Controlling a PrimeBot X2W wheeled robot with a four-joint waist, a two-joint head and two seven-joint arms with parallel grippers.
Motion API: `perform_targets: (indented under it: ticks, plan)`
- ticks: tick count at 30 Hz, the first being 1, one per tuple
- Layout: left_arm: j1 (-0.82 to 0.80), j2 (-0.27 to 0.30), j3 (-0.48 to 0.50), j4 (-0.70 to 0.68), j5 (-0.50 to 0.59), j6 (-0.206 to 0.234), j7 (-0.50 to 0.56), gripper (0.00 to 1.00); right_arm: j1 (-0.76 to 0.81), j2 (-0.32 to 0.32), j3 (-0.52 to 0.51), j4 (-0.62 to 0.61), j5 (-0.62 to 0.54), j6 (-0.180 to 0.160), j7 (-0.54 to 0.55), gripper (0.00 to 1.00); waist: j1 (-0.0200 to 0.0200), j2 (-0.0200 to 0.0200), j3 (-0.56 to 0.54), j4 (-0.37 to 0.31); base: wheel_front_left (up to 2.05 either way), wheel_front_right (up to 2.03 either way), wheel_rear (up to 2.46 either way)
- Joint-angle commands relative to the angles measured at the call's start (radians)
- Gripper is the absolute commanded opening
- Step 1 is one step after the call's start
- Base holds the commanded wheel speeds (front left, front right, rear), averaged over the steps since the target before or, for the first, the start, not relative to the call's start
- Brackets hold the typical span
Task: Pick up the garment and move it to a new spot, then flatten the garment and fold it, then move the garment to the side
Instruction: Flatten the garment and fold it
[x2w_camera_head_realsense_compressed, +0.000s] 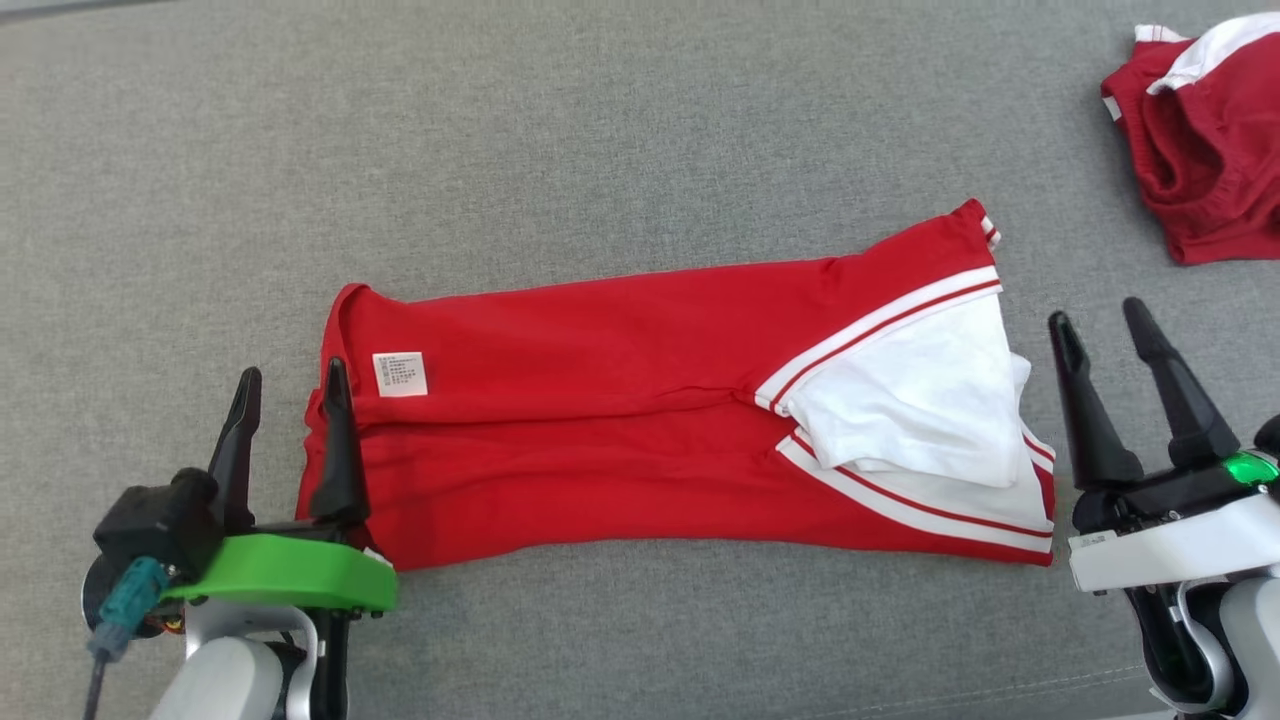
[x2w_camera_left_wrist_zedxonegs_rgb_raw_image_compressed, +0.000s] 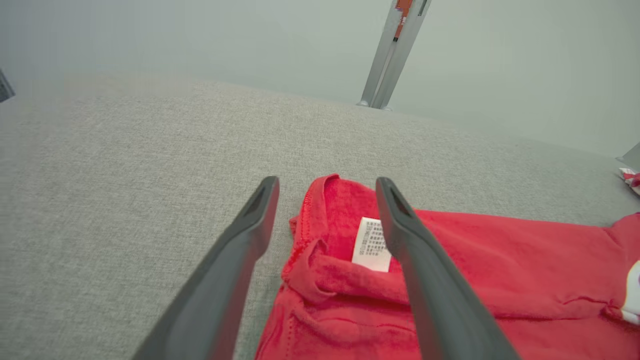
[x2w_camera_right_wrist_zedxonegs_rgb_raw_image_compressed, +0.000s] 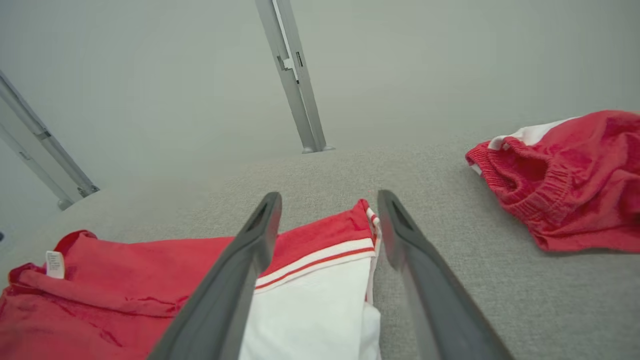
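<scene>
The garment looks soft, light and floppy. The left claw and the right claw are spread wide, holding nothing. I would pinch its two ends.

We count two garments: a flat garment mid-frame and a crumpled garment upper right. We count two grippers: left gripper, right gripper.

Grey fabric surface — crumpled red shorts

Red shorts run off the edge, and the garment label is unreadable.
</scene>
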Motion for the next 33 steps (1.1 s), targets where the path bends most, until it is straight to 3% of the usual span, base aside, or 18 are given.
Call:
perform_targets:
  ticks: [1, 7, 19, 33]
  plan:
    - [0.016, -0.003, -0.004, -0.011, 0.041, 0.020, -0.013, 1.00, 0.018, 0.011, -0.012, -0.014, -0.016, 0.000, -0.002, 1.00, -0.0001, 0.0000, -0.025, 0.004, 0.00, 0.00, 0.00]
    - [0.040, -0.031, -0.013, -0.042, 0.142, 0.059, -0.035, 1.00, 0.044, 0.046, -0.074, -0.042, -0.102, 0.000, 0.025, 1.00, -0.0001, 0.0000, -0.072, 0.005, 0.00, 0.00, 0.00]
    - [0.102, -0.094, 0.050, -0.010, 0.230, 0.000, -0.038, 1.00, 0.107, 0.083, -0.095, -0.047, -0.132, 0.000, 0.055, 1.00, -0.0001, 0.0000, -0.108, 0.003, 0.00, 0.00, 0.00]
    - [0.053, -0.147, 0.104, 0.010, 0.300, -0.073, -0.038, 1.00, 0.096, 0.060, -0.100, -0.010, -0.120, 0.000, 0.078, 1.00, -0.0001, 0.0000, -0.070, 0.029, 0.00, 0.00, 0.00]
